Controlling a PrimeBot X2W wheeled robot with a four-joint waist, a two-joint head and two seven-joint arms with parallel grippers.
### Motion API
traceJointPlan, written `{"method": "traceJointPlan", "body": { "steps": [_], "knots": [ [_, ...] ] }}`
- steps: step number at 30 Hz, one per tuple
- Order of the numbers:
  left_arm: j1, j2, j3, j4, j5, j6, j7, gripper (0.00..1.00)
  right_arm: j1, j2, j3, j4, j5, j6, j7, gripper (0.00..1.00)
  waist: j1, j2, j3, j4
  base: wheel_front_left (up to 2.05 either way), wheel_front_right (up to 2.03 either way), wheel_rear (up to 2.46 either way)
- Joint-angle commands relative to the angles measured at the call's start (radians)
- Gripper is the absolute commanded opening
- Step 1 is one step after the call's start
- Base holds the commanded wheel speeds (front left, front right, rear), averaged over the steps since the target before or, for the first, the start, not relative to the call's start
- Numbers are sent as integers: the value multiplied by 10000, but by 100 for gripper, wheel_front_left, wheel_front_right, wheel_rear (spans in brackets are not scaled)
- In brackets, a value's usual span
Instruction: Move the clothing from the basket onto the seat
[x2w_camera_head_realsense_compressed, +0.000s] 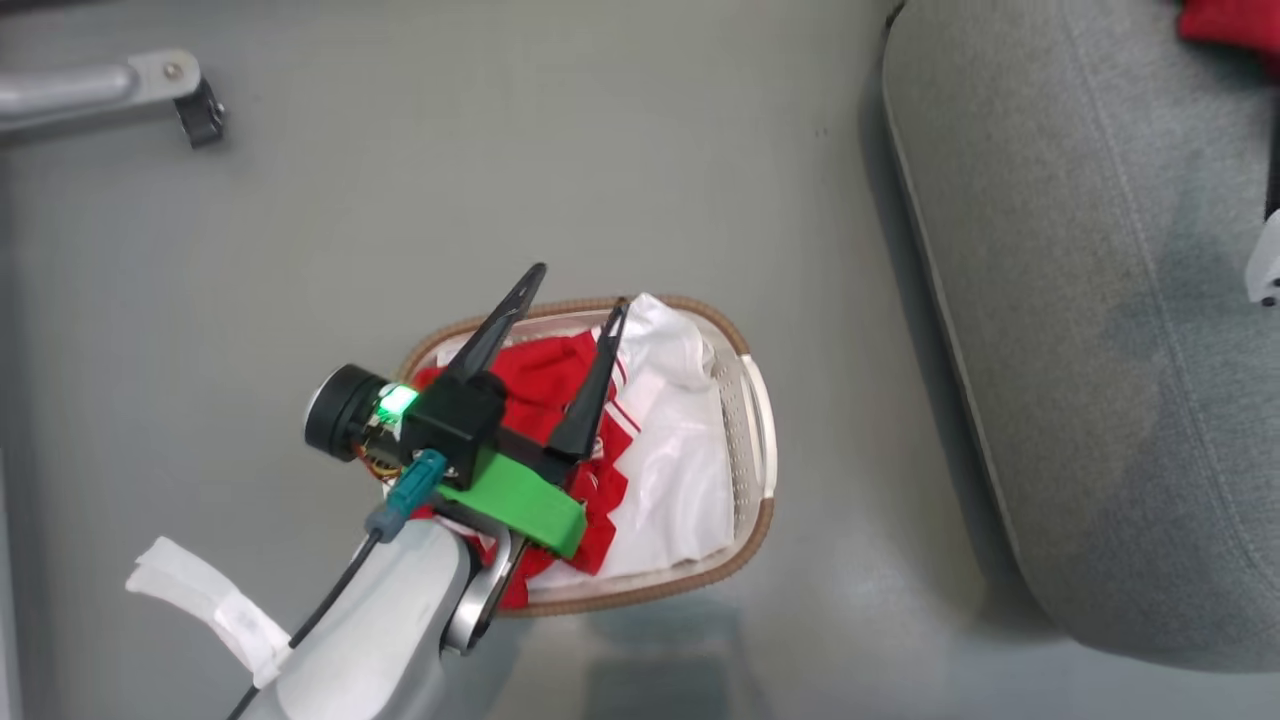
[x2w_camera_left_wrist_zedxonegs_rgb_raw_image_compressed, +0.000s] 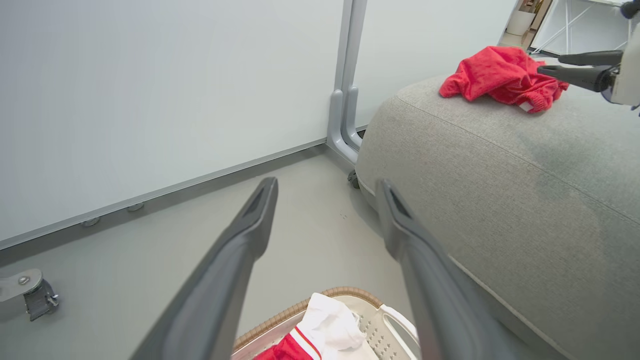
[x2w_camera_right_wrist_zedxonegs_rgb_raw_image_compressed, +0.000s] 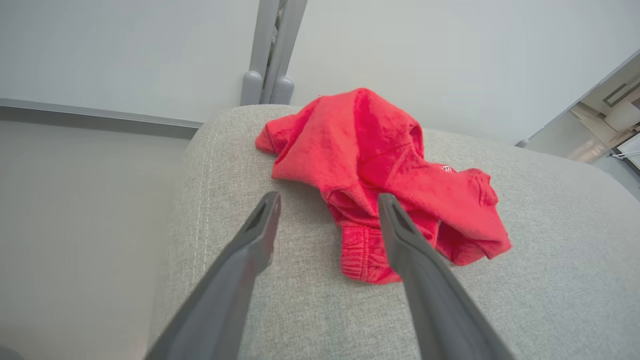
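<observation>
Small oval white perforated plastic basket (x2w_camera_head_realsense_compressed: 768, 520) w/ brown woven rim sits on the grey floor (x2w_camera_head_realsense_compressed: 500, 150), about mid-scene in head view. Inside, left half: bright red sports garment (x2w_camera_head_realsense_compressed: 540, 372) w/ white stripes. Right half: plain white sheet (x2w_camera_head_realsense_compressed: 680, 460), bunched, its top corner poking over the far rim.

Left gripper (x2w_camera_head_realsense_compressed: 581, 286) hangs over the basket, two long dark fingers spread wide, nothing btwn them. Tips are over the far rim; can't tell if anything touches cloth. Green plastic bracket (x2w_camera_head_realsense_compressed: 515, 500) at the wrist hides part of the striped garment.

Large rounded grey woven-fabric seat (x2w_camera_head_realsense_compressed: 1080, 300) stands right of the basket, apart from it, strip of floor btwn.

A crumpled plain red garment (x2w_camera_right_wrist_zedxonegs_rgb_raw_image_compressed: 370, 160) lies on top of the seat, toward its far end. Right gripper (x2w_camera_right_wrist_zedxonegs_rgb_raw_image_compressed: 329, 196) is just on the near side of it, fingers apart, gripping nothing. In the wrist view one finger overlaps the elastic hem; contact unclear.

Far left: grey metal leg w/ black caster (x2w_camera_head_realsense_compressed: 198, 115). White partition panel (x2w_camera_left_wrist_zedxonegs_rgb_raw_image_compressed: 150, 100) stands beyond the floor.
</observation>
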Motion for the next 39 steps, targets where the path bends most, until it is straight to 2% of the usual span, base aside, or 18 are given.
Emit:
{"method": "traceJointPlan", "body": {
  "steps": [1,6,11,15,24,32,39],
  "knots": [
    [235,-18,176,175,-82,86,-74,100,277,37,69,5,32,-14,-66,100,0,0,-1075,238,0,0,0],
    [793,-222,971,443,-266,179,-82,100,625,524,125,-41,32,-14,-148,100,0,0,-2015,603,0,0,0],
    [1645,-365,2035,439,-248,229,-72,100,1295,1319,-88,-512,68,-14,-201,100,0,0,-2774,934,0,0,0],
    [2355,-531,2941,465,-148,287,-73,100,2184,1993,-278,-1488,-150,-14,-212,100,0,0,-3218,1079,0,0,0],
    [3635,-1021,4351,698,219,49,-73,100,4568,3414,-31,-3655,-165,-14,-218,100,0,0,-3982,1350,0,0,0],
    [4416,-1368,4826,725,468,-215,-72,100,6525,3798,402,-5255,128,-14,-220,100,0,0,-4326,1578,0,0,0],
    [4847,-1455,5092,750,617,-360,-73,100,7468,3818,912,-5807,912,-14,-219,100,0,0,-4481,1685,0,0,0]
  ]
}}
